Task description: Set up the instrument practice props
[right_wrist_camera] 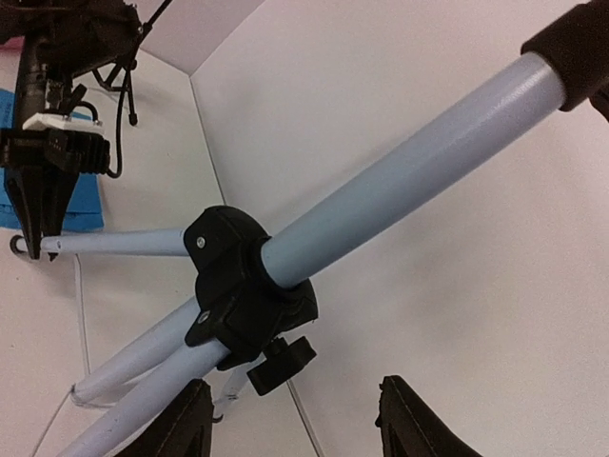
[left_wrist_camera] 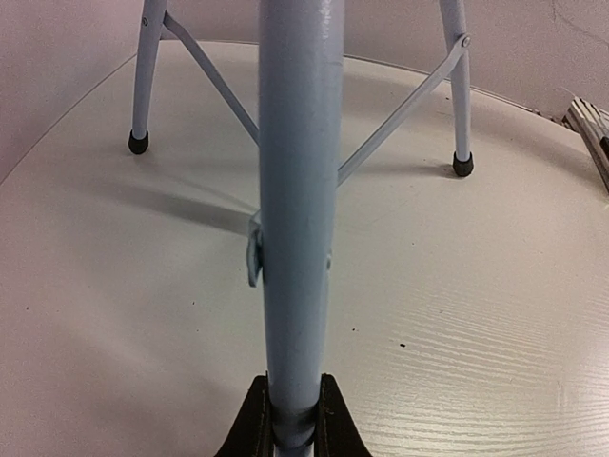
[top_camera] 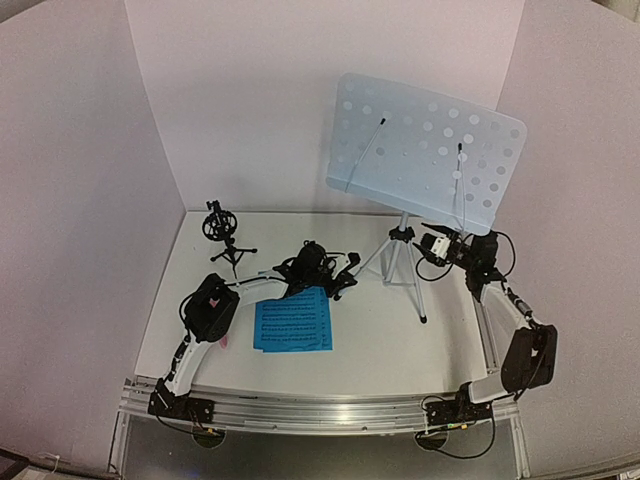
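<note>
Overhead, the stand [top_camera: 425, 150] sits back right on its tripod [top_camera: 400, 262], top-heavy, I judge. Left wrist: my left claw [left_wrist_camera: 293, 405] is clenched on a leg [left_wrist_camera: 297, 190], a stiff, slick tube. Right wrist: right claw [right_wrist_camera: 295, 400] released under the post [right_wrist_camera: 409, 171]; I would grip low, near the collar [right_wrist_camera: 243, 286].

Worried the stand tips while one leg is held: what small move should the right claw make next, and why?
Probably close the right claw on the pale blue pole by the black collar. Its jaws stand open near that pole, holding nothing, while the left claw is shut on one tripod leg; a second grip might steady the stand.
</note>
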Controlling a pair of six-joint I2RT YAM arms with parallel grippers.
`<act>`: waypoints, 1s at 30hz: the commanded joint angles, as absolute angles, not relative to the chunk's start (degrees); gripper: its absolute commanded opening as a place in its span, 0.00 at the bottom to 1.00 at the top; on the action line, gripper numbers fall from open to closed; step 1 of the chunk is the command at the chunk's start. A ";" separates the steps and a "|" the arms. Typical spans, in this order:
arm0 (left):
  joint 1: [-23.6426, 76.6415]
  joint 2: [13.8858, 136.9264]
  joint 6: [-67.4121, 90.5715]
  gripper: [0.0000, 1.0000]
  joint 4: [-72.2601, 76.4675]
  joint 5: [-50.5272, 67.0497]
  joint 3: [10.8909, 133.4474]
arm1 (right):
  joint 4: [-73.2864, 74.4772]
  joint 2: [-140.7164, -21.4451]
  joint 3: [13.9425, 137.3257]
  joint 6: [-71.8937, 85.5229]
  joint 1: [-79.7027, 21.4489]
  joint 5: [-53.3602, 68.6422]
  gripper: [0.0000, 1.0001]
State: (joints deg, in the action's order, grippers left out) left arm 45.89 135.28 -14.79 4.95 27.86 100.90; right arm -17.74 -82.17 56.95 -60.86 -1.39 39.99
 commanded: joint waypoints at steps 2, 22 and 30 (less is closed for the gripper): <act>45.26 136.06 -14.42 0.00 3.28 23.29 102.87 | -10.82 -82.89 61.07 -73.23 -1.71 36.04 0.58; 44.87 136.58 -15.42 0.00 2.54 23.54 103.78 | -7.11 -89.80 67.97 -77.40 -4.40 38.74 0.44; 44.49 136.71 -15.56 0.00 2.45 23.47 104.16 | -4.43 -90.58 68.88 -78.71 -5.29 39.18 0.24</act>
